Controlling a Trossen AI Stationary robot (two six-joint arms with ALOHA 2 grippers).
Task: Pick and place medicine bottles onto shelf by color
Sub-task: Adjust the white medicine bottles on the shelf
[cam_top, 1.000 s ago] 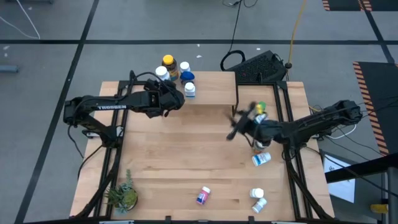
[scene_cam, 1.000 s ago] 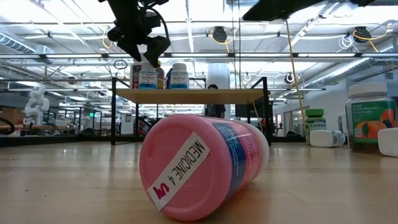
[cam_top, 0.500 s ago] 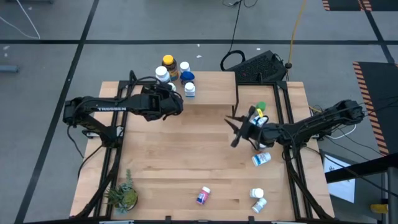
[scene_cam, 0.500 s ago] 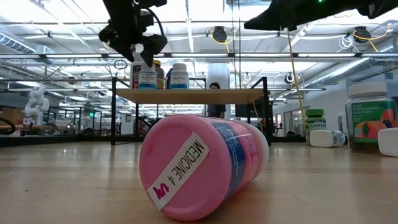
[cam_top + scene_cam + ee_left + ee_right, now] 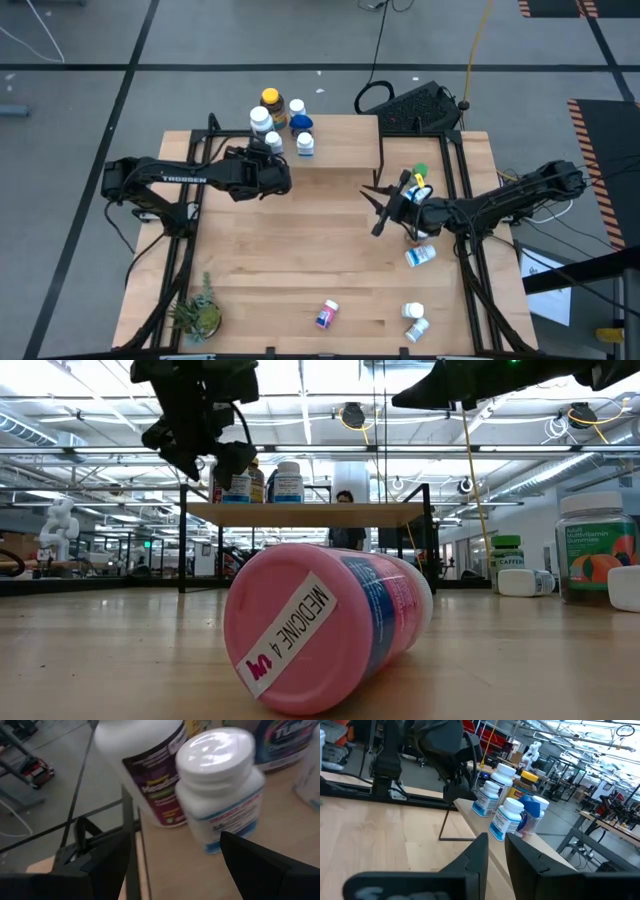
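L pincer point(image 5: 272, 172) has backed off the shelf point(image 5: 340, 140) since a sec ago; it was over the white bottle point(image 5: 273, 142) at the shelf's left end, now it sits just worktop-side of that end, fingers spread and empty; wrist view shows the bottle point(image 5: 220, 785) standing free between and beyond the fingers, untouched; judging by that, this placement is done and the L arm is free for the next pick.

R pincer point(image 5: 385, 205) has dropped and shifted slightly toward the front, then barely moved in the last half sec; fingers slightly parted, holding nothing; green-capped bottle point(image 5: 419, 172) and others just beside it, but it points away from them, idle.

Shelf now carries six: amber yellow-capped point(image 5: 270, 100), blue point(image 5: 302, 125), four white ones; still loose on the worktop: pink bottle point(image 5: 326, 314) lying near the front edge, a few white ones front right, plus the cluster by the R arm; plant point(image 5: 197, 316) front left.

Writing: pink bottle's point(image 5: 330, 625) base sticker reads "MEDICINE 4" w/ a red mark; arm point(image 5: 180, 178) says "TROSSEN"; green-capped one point(image 5: 507, 563) seems to read "CAFFEINE"; orange jar point(image 5: 597, 550) label looks like "Adult Multivitamin Gummies", small so not certain; big bottle point(image 5: 145, 765) behind has a dark label, text blurred.
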